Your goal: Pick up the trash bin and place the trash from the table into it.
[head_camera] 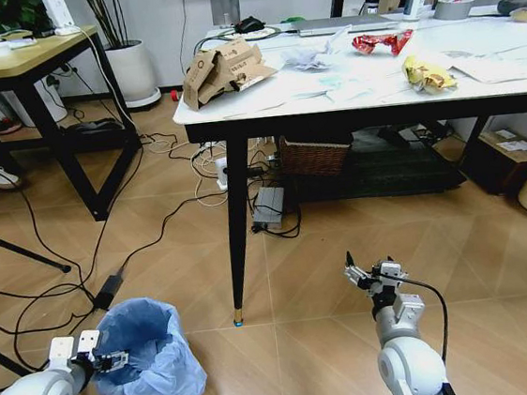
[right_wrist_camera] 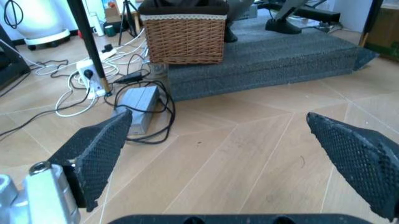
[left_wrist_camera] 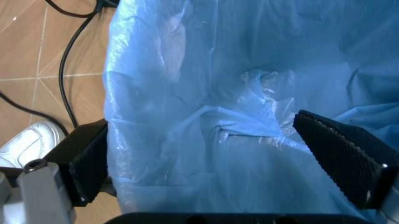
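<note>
Trash bin (head_camera: 148, 356) w/ crinkled light-blue bag liner stands on the wood floor, near-left of the table (head_camera: 513, 63), just beside the front-left table leg (head_camera: 238, 224) but apart from it. Left gripper (head_camera: 114, 358) is at the bin's rim on its left side; in left wrist view the fingers (left_wrist_camera: 87, 163) sit wide apart, one outside the bag wall, the other inside over the liner, straddling the rim (left_wrist_camera: 206, 116), not pinched on it yet. Right gripper (head_camera: 358, 273) hangs low over bare floor in front of the table, well apart from the bin; right wrist view shows its fingers (right_wrist_camera: 100, 154) spread wide, holding nothing, w/ a wicker basket (right_wrist_camera: 184, 32) and grey mat (right_wrist_camera: 281, 51) under the table beyond. Trash lies on the marble top: torn brown cardboard box (head_camera: 224, 70) at the front-left corner, partly overhanging the edge; crumpled white paper (head_camera: 308, 56) toward the middle; red wrapper (head_camera: 381, 43) farther right near the back; yellow wrapper (head_camera: 428, 73) nearer the front edge, w/ clear plastic and white sheets (head_camera: 490, 68) around it. Cables (head_camera: 111, 270) trail over the floor left of the table leg.
</note>
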